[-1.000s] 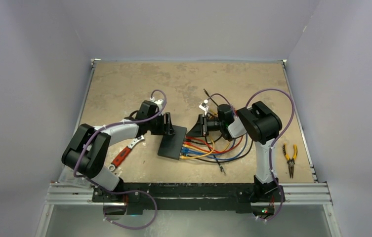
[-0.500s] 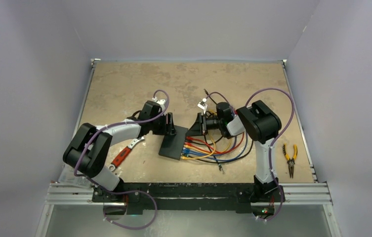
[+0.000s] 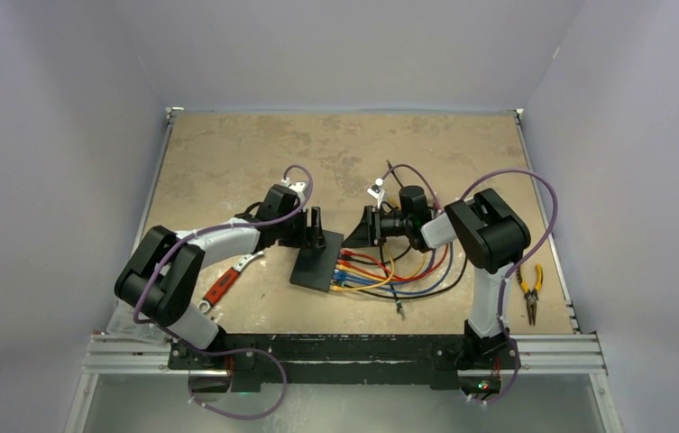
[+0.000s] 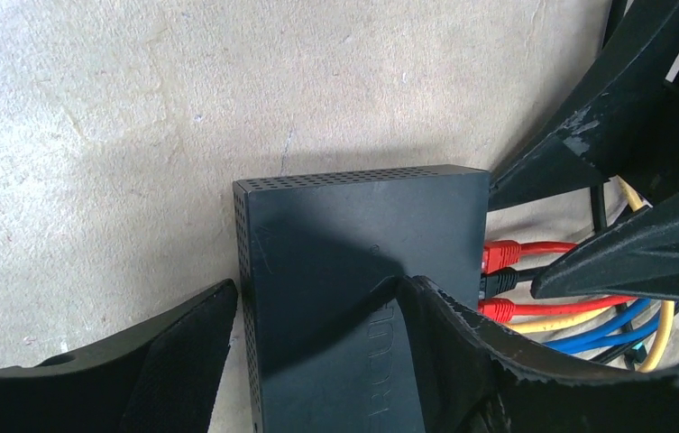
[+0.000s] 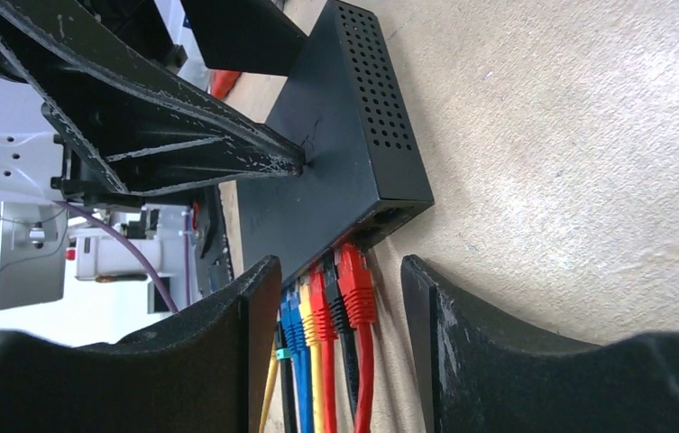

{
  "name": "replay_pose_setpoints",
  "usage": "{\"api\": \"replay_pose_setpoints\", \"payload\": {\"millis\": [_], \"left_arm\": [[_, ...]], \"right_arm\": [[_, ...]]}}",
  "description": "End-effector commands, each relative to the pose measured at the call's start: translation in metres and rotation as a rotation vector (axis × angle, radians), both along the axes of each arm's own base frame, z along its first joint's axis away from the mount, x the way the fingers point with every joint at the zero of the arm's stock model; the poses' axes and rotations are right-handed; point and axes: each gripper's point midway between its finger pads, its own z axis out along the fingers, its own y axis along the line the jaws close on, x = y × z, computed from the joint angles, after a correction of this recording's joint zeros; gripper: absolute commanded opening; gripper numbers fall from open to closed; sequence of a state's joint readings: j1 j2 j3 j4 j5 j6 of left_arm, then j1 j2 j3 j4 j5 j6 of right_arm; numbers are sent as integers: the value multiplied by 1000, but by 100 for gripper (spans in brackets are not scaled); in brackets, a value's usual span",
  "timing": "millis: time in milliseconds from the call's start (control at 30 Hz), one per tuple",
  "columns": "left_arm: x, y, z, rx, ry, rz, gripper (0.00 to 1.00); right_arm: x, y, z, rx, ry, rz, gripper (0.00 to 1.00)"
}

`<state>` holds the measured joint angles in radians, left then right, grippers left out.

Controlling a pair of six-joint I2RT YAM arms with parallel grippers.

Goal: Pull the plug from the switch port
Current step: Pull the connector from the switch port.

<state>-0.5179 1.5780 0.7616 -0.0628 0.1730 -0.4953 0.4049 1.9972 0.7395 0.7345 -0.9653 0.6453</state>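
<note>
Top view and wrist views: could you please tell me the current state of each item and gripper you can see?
switch: flat on the table, cables plugged in.
end red plug: seated in its port.
left gripper: open, one finger over the switch.
right gripper: open, astride the end red plug.
pliers: lying on the table, untouched.

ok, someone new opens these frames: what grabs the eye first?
Bright coloured cables plugged into the black switch at the centre of the table draw the eye first. The left pincer and right pincer flank it, both open. Yellow-handled pliers lie by the right edge.
</note>
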Motion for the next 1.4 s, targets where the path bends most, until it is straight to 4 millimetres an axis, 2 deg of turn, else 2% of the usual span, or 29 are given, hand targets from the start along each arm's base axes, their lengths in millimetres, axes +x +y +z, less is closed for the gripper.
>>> {"api": "replay_pose_setpoints", "payload": {"millis": [0,167,333,733,867,1033,1100,1233,1367], "left_arm": [[-42,35,-38,153,175,25,69],[-45,32,-40,140,183,17,67],[-47,31,-42,133,190,10,64],[-47,19,-44,66,207,5,56],[-43,23,-41,91,190,24,59],[-37,41,-25,171,141,68,67],[-36,45,-19,188,128,76,69],[-41,48,-15,193,131,74,71],[-50,44,-17,158,149,52,70]], "right_arm": [[-15,-32,-66,-235,127,-73,57],[-31,-33,-71,-213,192,-53,49],[-39,-35,-75,-201,217,-46,48],[-50,-23,-62,-51,304,16,43],[-43,-28,-67,-126,277,-24,44],[-18,-48,-69,-336,157,-135,54],[-14,-55,-67,-388,132,-153,57],[-23,-62,-65,-426,142,-140,59],[-36,-58,-59,-385,166,-98,58]]}}
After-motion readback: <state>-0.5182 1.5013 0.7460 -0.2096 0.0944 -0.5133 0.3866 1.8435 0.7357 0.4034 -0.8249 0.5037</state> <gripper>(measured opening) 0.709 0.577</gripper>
